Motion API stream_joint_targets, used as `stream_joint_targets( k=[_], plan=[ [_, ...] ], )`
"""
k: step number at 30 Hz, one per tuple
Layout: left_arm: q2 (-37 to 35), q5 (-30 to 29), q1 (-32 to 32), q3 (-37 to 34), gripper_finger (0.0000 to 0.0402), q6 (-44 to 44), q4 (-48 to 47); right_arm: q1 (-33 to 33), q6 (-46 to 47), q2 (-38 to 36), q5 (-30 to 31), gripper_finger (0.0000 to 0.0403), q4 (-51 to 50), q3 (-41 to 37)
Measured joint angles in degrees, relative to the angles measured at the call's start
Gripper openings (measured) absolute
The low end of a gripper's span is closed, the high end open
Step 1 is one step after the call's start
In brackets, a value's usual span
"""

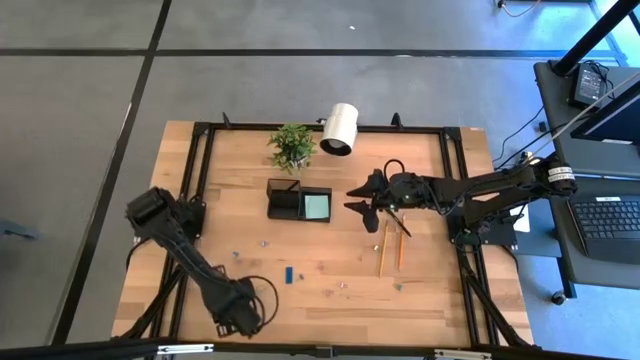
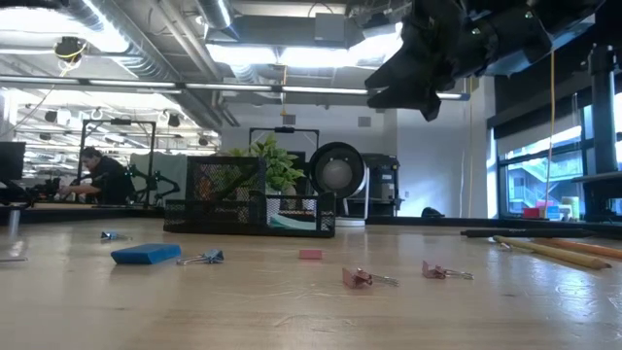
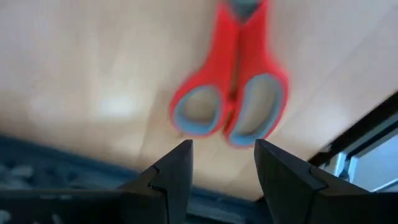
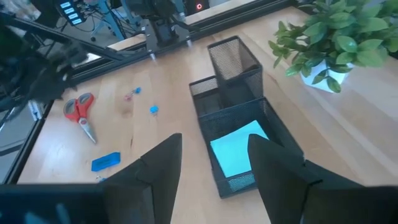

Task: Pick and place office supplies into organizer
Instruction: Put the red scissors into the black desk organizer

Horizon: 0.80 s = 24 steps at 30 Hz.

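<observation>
The right gripper [image 1: 362,197] is held above the table just beside the organizer [image 1: 299,202], its fingers [image 4: 158,168] partly open with nothing between them. In the right wrist view the pale teal note pad [image 4: 239,154] is seen lying flat in the organizer's low compartment, beside a taller mesh compartment that appears empty, though its floor is hard to make out.

The left gripper [image 3: 221,163] is stationed at the table's near-left edge, its fingers parted moderately and empty, hovering over the red-handled scissors [image 3: 233,87]; the blades are cut off by the frame. From above, the scissors are hidden under the left arm.

Two pencils [image 1: 390,248] lie on the wood just to the near side of the right gripper. A blue piece [image 2: 146,254] and small clips [image 2: 362,278] are scattered on the table.
</observation>
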Motion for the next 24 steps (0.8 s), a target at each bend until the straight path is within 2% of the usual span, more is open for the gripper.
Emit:
stream_joint_targets(
  k=[7, 24],
  plan=[
    [2.19, 0.88, -1.00, -0.23, 0.0167, 0.67, 2.41, -0.08, 0.15, -0.01, 0.00, 0.0188, 0.02, 0.00],
    [2.00, 1.27, -1.44, -6.53, 0.0169, 1.70, 11.95, -0.08, 1.50, 0.01, 0.01, 0.0188, 0.03, -0.02]
  ],
)
